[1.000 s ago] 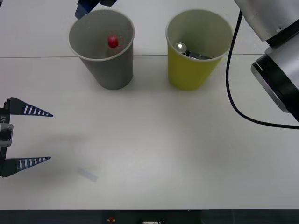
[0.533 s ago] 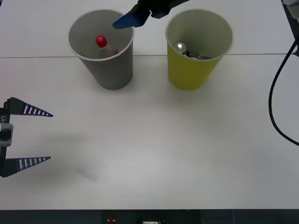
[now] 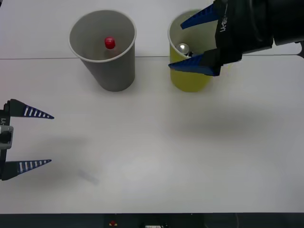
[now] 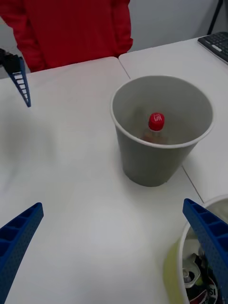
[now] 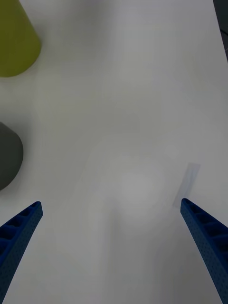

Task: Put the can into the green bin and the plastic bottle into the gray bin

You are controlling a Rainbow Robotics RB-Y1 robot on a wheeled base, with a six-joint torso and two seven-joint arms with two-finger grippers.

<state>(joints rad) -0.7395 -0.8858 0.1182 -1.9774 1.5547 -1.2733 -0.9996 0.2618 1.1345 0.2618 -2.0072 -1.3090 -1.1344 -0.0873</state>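
Jaws of the right gripper (image 3: pixel 197 42) are spread wide with nothing held between them, and they hang just above the green bin (image 3: pixel 190 78), over its near rim. Jaws of the left gripper (image 3: pixel 31 139) are wide open too and hold nothing; that gripper is parked well away from the green bin, some way above the white table (image 3: pixel 156 156).

The can (image 3: pixel 183 47) is seen lying inside the green bin, shiny end up. The plastic bottle (image 4: pixel 156 124) is seen standing inside the gray bin (image 4: pixel 147 166), which sits just beside the green bin, red cap on top.

The can is judged to be light, hard and a bit slippery (it is smooth metal), so it would best be pinched across its round body. The bottle is judged to be light and thin, easy to squash, so it would best be taken near the cap, where it is stiffer. Both jobs look done.
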